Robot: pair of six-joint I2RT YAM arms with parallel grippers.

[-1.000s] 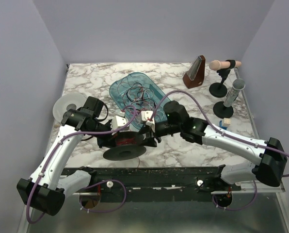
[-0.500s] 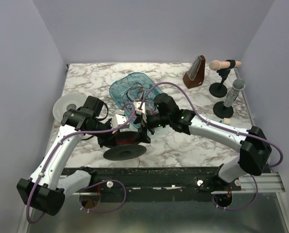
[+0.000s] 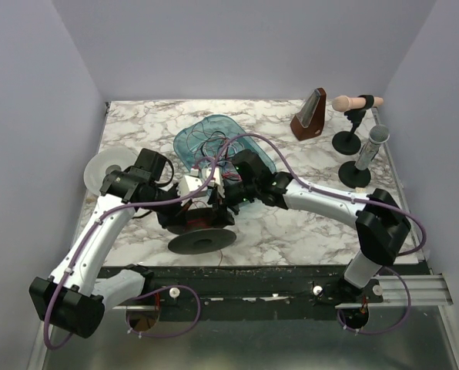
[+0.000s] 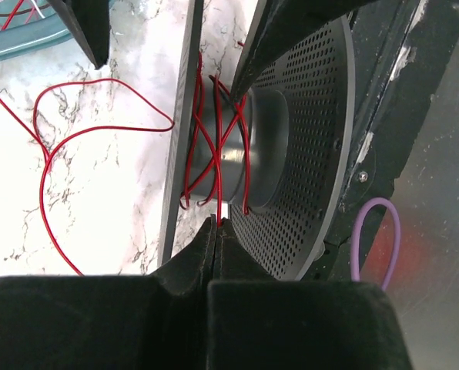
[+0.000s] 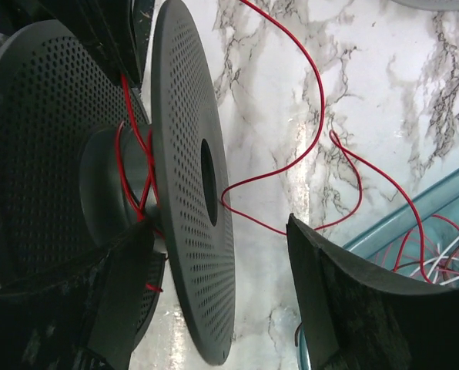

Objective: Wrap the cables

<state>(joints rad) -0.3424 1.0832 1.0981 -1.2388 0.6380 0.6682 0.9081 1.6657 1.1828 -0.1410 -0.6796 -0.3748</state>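
Note:
A black spool of two perforated discs (image 3: 201, 241) lies at the table's near middle, with red cable wound on its hub (image 4: 218, 146). My left gripper (image 4: 216, 225) is shut on a strand of the red cable right at the hub; it also shows in the top view (image 3: 191, 206). My right gripper (image 5: 214, 227) is open, its jaws standing on either side of one spool disc (image 5: 185, 154); in the top view (image 3: 225, 194) it sits at the spool's far side. Loose red cable (image 5: 319, 100) trails over the marble to the bunch of thin cables (image 3: 218, 146) in the teal tray (image 3: 185, 146).
A white disc (image 3: 105, 169) lies at the left. A brown metronome (image 3: 309, 114), two microphones on black stands (image 3: 356, 102) (image 3: 371, 145) and a small cube (image 3: 359, 193) stand at the back right. The black table edge (image 3: 276, 274) runs near the spool.
My right arm has swung left and in toward the spool, and its open jaws now straddle a spool disc. My left gripper has stayed at the hub, shifting only slightly.

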